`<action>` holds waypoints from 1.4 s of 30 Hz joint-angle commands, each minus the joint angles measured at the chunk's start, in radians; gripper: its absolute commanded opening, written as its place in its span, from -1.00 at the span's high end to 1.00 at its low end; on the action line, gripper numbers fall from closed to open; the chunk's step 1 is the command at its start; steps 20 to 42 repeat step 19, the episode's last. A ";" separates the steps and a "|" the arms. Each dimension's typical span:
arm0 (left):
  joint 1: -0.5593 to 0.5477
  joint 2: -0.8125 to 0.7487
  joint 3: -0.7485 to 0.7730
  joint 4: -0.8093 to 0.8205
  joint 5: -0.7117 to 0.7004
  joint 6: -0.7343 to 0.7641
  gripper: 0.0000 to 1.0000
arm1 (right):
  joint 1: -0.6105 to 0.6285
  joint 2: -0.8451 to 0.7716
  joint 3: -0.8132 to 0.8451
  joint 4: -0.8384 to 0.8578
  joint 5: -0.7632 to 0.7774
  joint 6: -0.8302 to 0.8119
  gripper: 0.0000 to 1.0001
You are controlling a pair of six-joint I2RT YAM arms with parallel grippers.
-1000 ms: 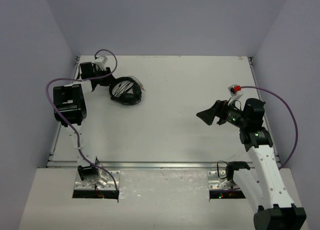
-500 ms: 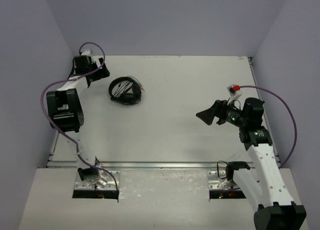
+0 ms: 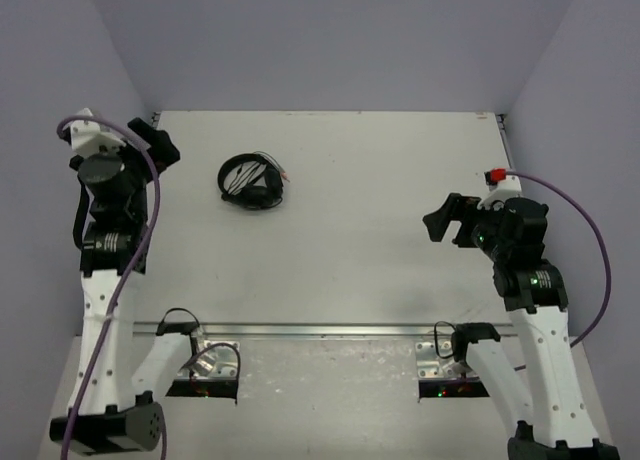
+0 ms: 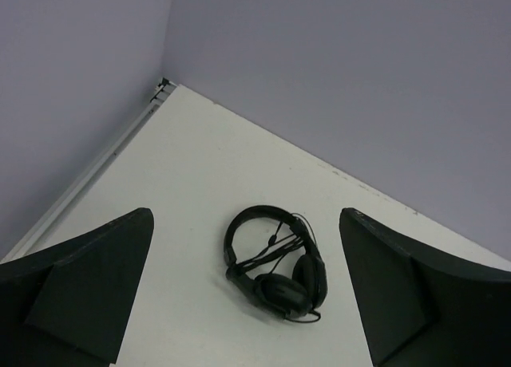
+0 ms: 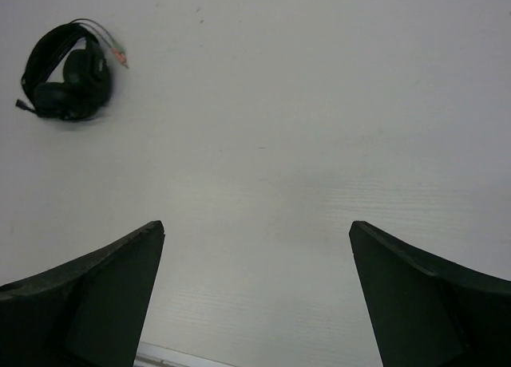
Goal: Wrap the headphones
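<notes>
Headphones (image 3: 250, 183) lie on the white table (image 3: 400, 150), at about ten o'clock from its centre in the overhead view. Band and ear cups are folded into one dark bundle, the thin cable (image 3: 268, 161) gathered over it and the reddish plug tips (image 5: 121, 61) poking out toward three o'clock. The bundle's long axis runs roughly from ten to four o'clock, with the ear cups at the four o'clock end. Neither gripper touches it. The left gripper (image 3: 158, 145), jaws spread wide and empty, hangs at the table's ten o'clock edge, with the bundle between three and four o'clock of it. Its wrist camera frames the headphones squarely between the fingers. The right gripper (image 3: 447, 217), likewise wide and empty, sits well apart, with the bundle near ten o'clock of it. The left arm looks the nearer for any further reach, and the wrap appears largely done.
</notes>
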 commanded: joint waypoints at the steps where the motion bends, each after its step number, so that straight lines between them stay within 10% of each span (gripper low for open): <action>1: -0.071 -0.133 -0.056 -0.161 -0.109 0.119 -1.00 | 0.016 -0.058 0.084 -0.096 0.269 -0.053 -0.98; 42: -0.163 -0.333 -0.031 -0.330 0.014 0.173 -1.00 | 0.018 -0.084 0.228 -0.253 0.301 -0.129 -0.98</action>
